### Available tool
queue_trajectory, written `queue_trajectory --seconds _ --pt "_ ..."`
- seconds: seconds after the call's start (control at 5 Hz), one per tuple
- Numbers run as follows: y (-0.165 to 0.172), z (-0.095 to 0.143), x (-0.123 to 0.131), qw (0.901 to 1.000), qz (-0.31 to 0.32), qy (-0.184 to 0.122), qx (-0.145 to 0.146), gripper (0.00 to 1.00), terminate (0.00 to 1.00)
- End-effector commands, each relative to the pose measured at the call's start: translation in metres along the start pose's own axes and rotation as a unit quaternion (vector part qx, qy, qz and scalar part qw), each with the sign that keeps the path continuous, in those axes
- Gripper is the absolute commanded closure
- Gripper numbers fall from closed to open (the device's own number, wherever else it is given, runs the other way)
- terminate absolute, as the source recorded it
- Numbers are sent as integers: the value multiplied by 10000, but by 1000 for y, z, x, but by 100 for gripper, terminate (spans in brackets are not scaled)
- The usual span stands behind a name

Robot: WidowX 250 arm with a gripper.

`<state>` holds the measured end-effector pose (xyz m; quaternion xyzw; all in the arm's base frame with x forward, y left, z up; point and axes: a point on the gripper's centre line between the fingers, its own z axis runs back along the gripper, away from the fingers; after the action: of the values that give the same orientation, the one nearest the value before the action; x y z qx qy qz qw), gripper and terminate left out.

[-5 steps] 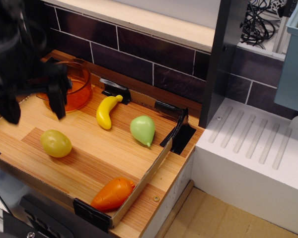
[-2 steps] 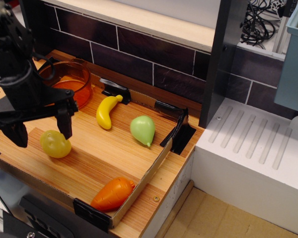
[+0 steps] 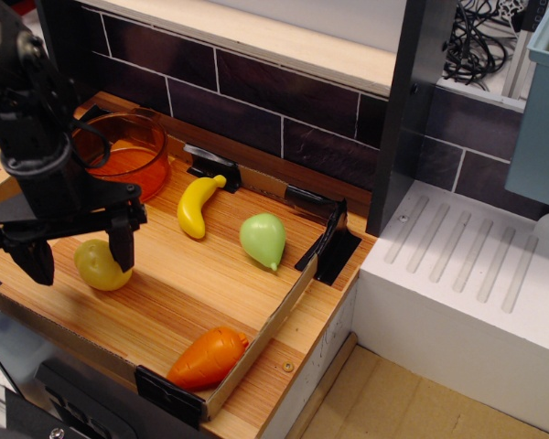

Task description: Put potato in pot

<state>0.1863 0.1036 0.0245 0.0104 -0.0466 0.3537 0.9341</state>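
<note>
between the spread fingers of the gripper [image 3: 76, 258] sits the potato [image 3: 101, 266], nearer the right-hand finger, long axis approx. across the gap. jaws wide, holding nothing; pot [image 3: 128, 154] lies behind gripper, slightly right.

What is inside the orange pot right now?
Nothing shows inside the pot; its visible floor is bare. The arm covers its left part, so that side is hidden. The potato lies on the wooden tray, between the open end effector's fingers.
</note>
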Motion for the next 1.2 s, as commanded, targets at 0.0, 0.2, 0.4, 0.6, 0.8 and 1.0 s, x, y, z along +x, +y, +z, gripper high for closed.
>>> queue_trajectory --seconds 0.0,0.2,0.4,0.6,0.8,1.0 --pt "-11 -9 17 9998 49 -189 84 0 0" --pt "-11 -9 18 9999 62 -68 54 100 0" --pt "-8 3 19 10000 45 -5 -70 100 0" --pt "-7 15 23 9999 6 28 -128 100 0" --pt "-10 53 34 9993 205 -27 -301 100 0" --pt "-15 79 63 9967 635 -245 -450 100 0"
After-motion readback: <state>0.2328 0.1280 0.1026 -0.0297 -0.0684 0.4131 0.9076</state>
